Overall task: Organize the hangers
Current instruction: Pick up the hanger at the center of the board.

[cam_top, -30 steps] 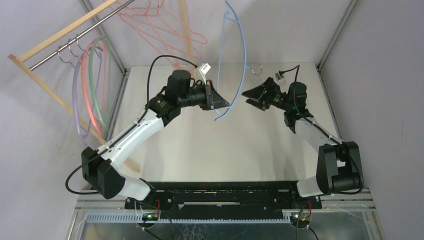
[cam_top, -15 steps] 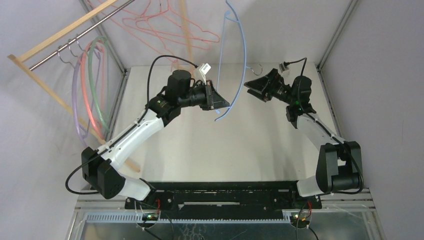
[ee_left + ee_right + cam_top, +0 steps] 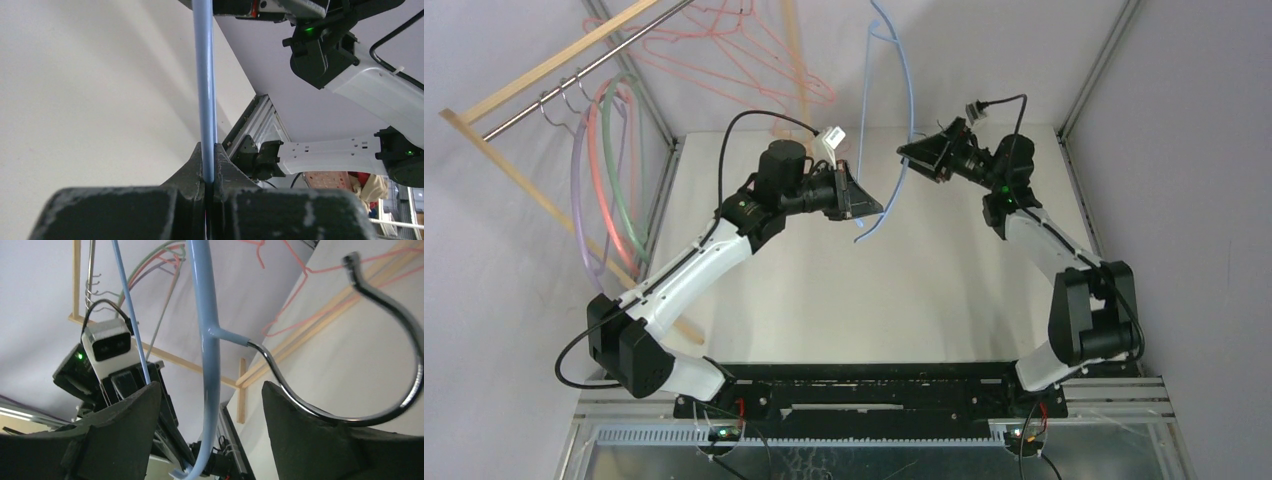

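The left gripper (image 3: 871, 212) sits closest in. It's clamped tight on the blue hanger (image 3: 204, 75) near its lower end, with the thin bar pinched between the fingertips. So the hanger stands up in the air above the table (image 3: 874, 300) rather than lying on it.

A bit further back, on the hanger's right side, the right gripper (image 3: 210, 405) has its jaws spread wide. The hanger's curved arm runs between them, right where the metal hook (image 3: 395, 330) branches off. Can't tell if either finger actually touches it.

Well off to the hanger's left is the wooden rack (image 3: 544, 66), with the lilac, green and pink curved hangers (image 3: 614, 170) dangling from its rod (image 3: 624, 45). Furthest back, just left of the hanger's top, are the pink wire hangers (image 3: 744, 50).
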`<state>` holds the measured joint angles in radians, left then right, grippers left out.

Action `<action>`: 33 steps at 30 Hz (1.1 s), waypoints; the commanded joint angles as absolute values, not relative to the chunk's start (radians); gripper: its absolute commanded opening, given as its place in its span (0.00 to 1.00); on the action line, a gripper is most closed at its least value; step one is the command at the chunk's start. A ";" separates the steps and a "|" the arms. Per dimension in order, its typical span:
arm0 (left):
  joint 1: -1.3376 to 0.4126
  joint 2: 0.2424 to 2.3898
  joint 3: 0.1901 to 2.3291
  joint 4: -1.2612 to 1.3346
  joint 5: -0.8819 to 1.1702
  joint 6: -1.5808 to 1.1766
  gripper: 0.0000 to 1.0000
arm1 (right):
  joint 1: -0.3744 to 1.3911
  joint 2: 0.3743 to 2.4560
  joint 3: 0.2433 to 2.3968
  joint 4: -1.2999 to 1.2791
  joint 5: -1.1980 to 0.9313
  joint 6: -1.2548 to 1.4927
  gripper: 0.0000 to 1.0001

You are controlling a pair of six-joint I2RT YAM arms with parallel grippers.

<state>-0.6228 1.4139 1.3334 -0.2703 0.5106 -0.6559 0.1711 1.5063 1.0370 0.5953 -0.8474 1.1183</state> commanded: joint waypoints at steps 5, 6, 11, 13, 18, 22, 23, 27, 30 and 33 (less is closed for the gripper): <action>-0.618 1.352 1.263 -0.207 0.538 -0.644 0.00 | 0.195 1.684 1.248 0.828 -0.869 1.270 0.33; -0.618 1.346 1.257 -0.207 0.535 -0.642 0.00 | 0.198 1.695 1.257 0.843 -0.873 1.286 0.30; -0.618 1.339 1.249 -0.216 0.522 -0.627 0.00 | 0.204 1.671 1.258 0.734 -0.865 1.225 0.00; -0.618 1.338 1.244 -0.217 0.518 -0.627 0.00 | 0.206 1.644 1.258 0.664 -0.864 1.172 0.00; -0.620 1.333 1.264 -0.374 0.371 -0.536 0.16 | 0.207 1.515 1.259 0.317 -0.756 0.922 0.00; -0.620 1.296 1.261 -0.475 0.202 -0.433 0.38 | 0.208 1.449 1.261 0.098 -0.667 0.763 0.00; -0.620 1.287 1.263 -0.483 0.170 -0.414 0.41 | 0.209 1.443 1.261 0.069 -0.666 0.746 0.00; -0.624 1.269 1.304 -0.519 0.062 -0.363 0.76 | 0.229 1.423 1.261 -0.023 -0.627 0.702 0.00; -0.639 1.245 1.316 -0.516 -0.026 -0.346 0.93 | 0.258 1.392 1.262 -0.083 -0.548 0.665 0.00; -0.700 1.234 1.341 -0.537 -0.137 -0.316 1.00 | 0.298 1.375 1.290 -0.188 -0.426 0.611 0.00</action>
